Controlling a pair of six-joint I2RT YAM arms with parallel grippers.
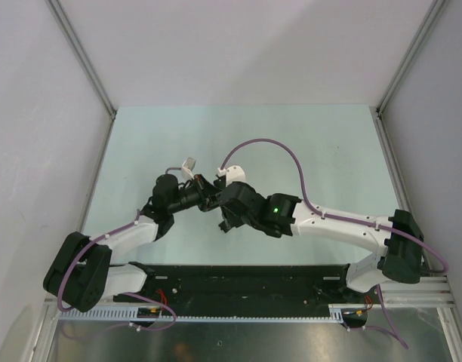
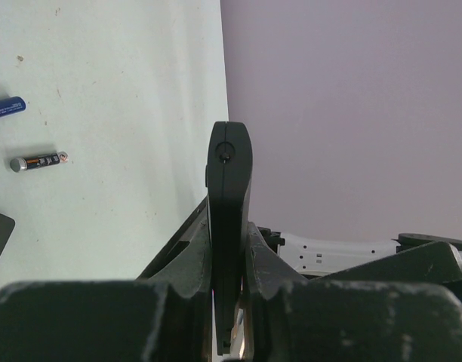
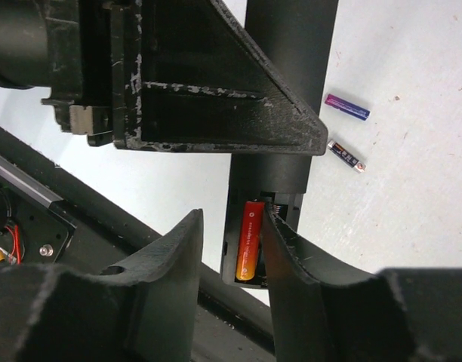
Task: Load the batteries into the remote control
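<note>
Closest to the right wrist lens, the right gripper (image 3: pixel 232 235) has its fingers (image 3: pixel 178 264) parted across the bottom of the frame. The gap between them is wider than what sits in it. In that gap we see the red battery (image 3: pixel 248 243), lying in the open compartment at the lower end of the remote control (image 3: pixel 280 177). The battery's long axis follows the remote's. Its right side touches the lower-right finger, while the lower-left finger stands apart from it.

The remote's long axis runs from lower centre to the top edge of the frame, leaning slightly right, with the compartment end nearest us. Just above the compartment a black finger (image 3: pixel 216 105) of the left gripper (image 2: pixel 229 226) crosses the bar.

Farther off, at the upper right, the blue-purple battery (image 3: pixel 347 107) and the dark battery (image 3: pixel 346 154) lie on the table (image 3: pixel 412 219). They are near each other but apart, and both slant down to the right.

In the left wrist view the left gripper is clamped on the remote. We see the bar edge-on at centre frame, pointing straight up the picture and away from the lens.

From the top camera the two grippers meet at mid-table, and we cannot make out the remote between them.
</note>
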